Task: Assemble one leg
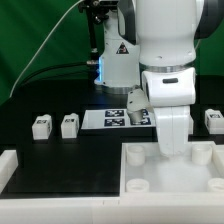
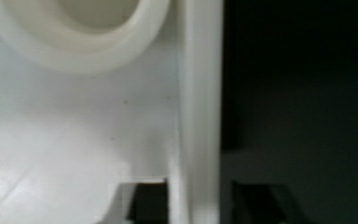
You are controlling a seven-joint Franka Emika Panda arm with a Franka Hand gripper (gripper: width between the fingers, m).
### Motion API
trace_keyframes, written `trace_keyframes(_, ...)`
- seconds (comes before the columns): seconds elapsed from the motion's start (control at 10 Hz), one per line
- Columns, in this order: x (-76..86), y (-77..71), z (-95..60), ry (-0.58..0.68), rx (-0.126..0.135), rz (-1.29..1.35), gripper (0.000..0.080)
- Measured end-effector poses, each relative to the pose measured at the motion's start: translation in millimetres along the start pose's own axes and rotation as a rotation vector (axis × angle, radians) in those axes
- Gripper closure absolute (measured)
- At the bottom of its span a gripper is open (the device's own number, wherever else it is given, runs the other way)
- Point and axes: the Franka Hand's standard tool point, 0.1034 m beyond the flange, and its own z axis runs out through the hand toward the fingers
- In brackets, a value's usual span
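Observation:
Two small white legs [image 1: 41,125] [image 1: 69,125] with square tags stand on the black table at the exterior view's left. A third leg [image 1: 213,120] stands at the right. A fourth [image 1: 137,100] is partly hidden by the arm. My gripper [image 1: 169,150] is down on the far wall of the large white tray [image 1: 140,168]. In the wrist view the gripper [image 2: 195,205] has one dark finger [image 2: 146,205] on each side of the tray's upright wall [image 2: 197,110], close against it. A round corner socket [image 2: 96,25] shows on the tray. No leg is in the gripper.
The marker board [image 1: 112,118] lies behind the tray, beside the robot's base [image 1: 115,60]. A white angled fence piece [image 1: 10,165] stands at the front of the exterior view's left. A green curtain closes off the back.

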Motion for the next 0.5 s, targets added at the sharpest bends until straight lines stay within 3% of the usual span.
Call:
trace_keyframes(0.2,-0.7,0.1,0.1,0.000,0.000,0.002,0.0311)
trace_keyframes(0.3,-0.9,0.1,0.2,0.000,0.000,0.002,0.0311)
trace_keyframes(0.4,-1.0,0.0,0.2,0.000,0.000,0.002,0.0202)
trace_keyframes(0.5,-1.1,0.0,0.3,0.000,0.001,0.002,0.0202)
